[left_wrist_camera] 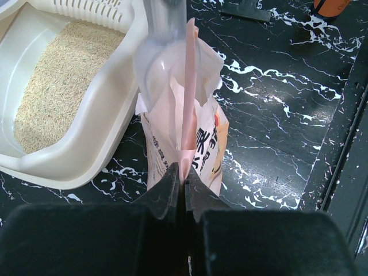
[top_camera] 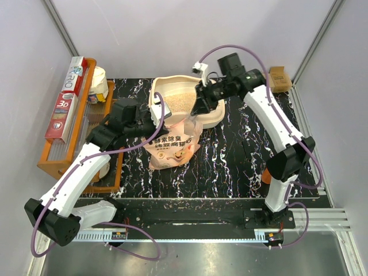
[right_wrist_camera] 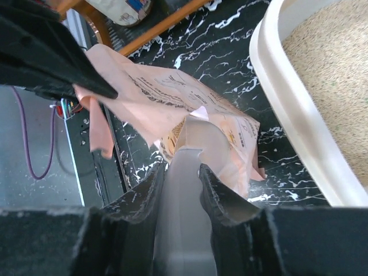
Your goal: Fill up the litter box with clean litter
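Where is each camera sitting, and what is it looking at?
Top camera: above and behind the robot, looking down at the table, left arm, right arm, litter box and bag.
Left wrist camera: on the left arm, looking along the left gripper, which pinches the bag's edge.
Right wrist camera: on the right arm, looking along the right gripper, which holds the scoop in the bag.
Shared: both wrist views show the bag and litter.

In the right wrist view the scoop (right_wrist_camera: 183, 190) is blurring close to the lens, its far end hiding inside the bag (right_wrist_camera: 167, 98); the litter box (right_wrist_camera: 284, 109) is running off the edge.
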You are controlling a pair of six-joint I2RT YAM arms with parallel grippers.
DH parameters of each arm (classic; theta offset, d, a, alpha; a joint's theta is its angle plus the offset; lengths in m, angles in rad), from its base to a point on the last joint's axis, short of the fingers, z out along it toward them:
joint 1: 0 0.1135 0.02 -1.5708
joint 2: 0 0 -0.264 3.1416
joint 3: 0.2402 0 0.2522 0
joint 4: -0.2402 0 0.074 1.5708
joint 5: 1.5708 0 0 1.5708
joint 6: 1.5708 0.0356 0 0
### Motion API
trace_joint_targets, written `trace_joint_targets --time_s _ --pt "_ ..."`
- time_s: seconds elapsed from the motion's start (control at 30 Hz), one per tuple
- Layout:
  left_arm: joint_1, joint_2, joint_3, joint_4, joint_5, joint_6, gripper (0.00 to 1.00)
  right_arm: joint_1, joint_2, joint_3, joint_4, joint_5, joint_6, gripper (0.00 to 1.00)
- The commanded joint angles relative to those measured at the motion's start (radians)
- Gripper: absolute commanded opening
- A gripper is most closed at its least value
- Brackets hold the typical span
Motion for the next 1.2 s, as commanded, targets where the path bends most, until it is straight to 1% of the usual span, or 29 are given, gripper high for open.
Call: trace_joint_targets --time_s 0.0,0.03,0.07,0.13,0.2,0.3,0.33,0.5,0.6,0.77,0.87,1.03,1.17 --pt "0.001 -0.056 0.029 0.072 0.044 -0.012 0.00 0.071 -0.002 -0.036 0.151 0.180 0.268 0.00" --pt "0.001 -0.063 0.025 0.081 0.044 -0.015 0.00 0.074 -0.003 -0.051 0.206 0.254 0.326 0.00" --pt "-0.004 -0.065 0.023 0.086 0.046 -0.013 0.00 0.088 -0.010 -0.074 0.226 0.294 0.426 0.00" --pt "-0.009 -0.063 0.026 0.104 0.060 -0.020 0.00 0.103 -0.007 -0.076 0.234 0.383 0.474 0.00" --pt "-0.013 -0.057 0.036 0.118 0.076 -0.032 0.00 0.137 -0.005 -0.083 0.228 0.440 0.464 0.00" --pt "-0.019 -0.031 0.059 0.136 0.093 -0.049 0.00 0.147 -0.011 -0.105 0.206 0.528 0.457 0.00" --pt "-0.021 -0.019 0.072 0.142 0.095 -0.050 0.00 0.147 -0.017 -0.114 0.196 0.578 0.456 0.00" --pt "-0.039 0.019 0.098 0.152 0.133 -0.072 0.00 0.146 -0.103 -0.194 0.188 0.736 0.398 0.00" --pt "-0.051 0.041 0.098 0.173 0.152 -0.099 0.00 0.147 -0.134 -0.215 0.174 0.776 0.385 0.00" --pt "-0.056 0.076 0.111 0.201 0.167 -0.124 0.00 0.146 -0.135 -0.246 0.189 0.770 0.404 0.00" --pt "-0.058 0.098 0.125 0.204 0.152 -0.127 0.00 0.147 -0.106 -0.280 0.237 0.711 0.405 0.00" --pt "-0.068 0.104 0.115 0.205 0.138 -0.132 0.00 0.147 -0.060 -0.330 0.255 0.619 0.444 0.00" --pt "-0.081 0.104 0.108 0.227 0.138 -0.165 0.00 0.146 -0.051 -0.393 0.280 0.635 0.470 0.00"
